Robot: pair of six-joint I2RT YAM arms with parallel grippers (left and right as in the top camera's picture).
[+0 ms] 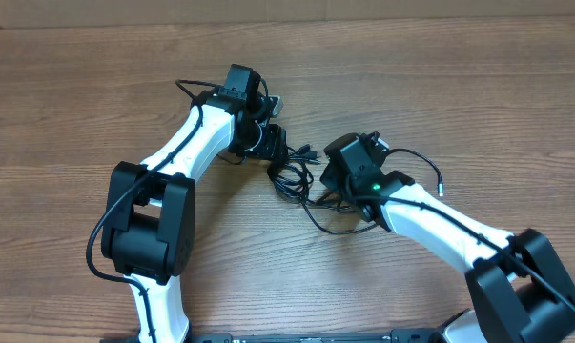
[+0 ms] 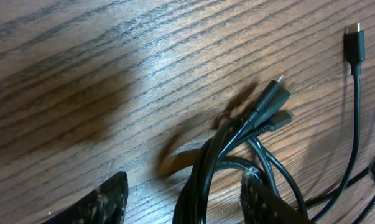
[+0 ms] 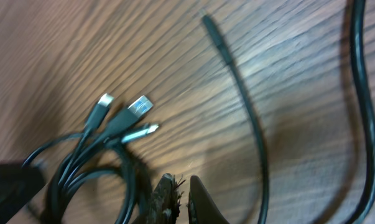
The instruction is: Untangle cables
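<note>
Wooden desk [image 1: 68, 95]. Two arms: left arm [image 1: 187, 143] and right arm [image 1: 440, 224] lean in. Cables [image 1: 297, 176] are bunched mid-desk between the pincers. Left pincer [image 2: 184, 202] is wide, with the bundle running loose between its fingers. Right pincer [image 3: 182, 199] is closed tight beside the loops; can't tell if it pinches a cable. Right wrist view: three plugs [image 3: 128, 115] fanned together, a fourth tip [image 3: 210, 26] apart.
</note>
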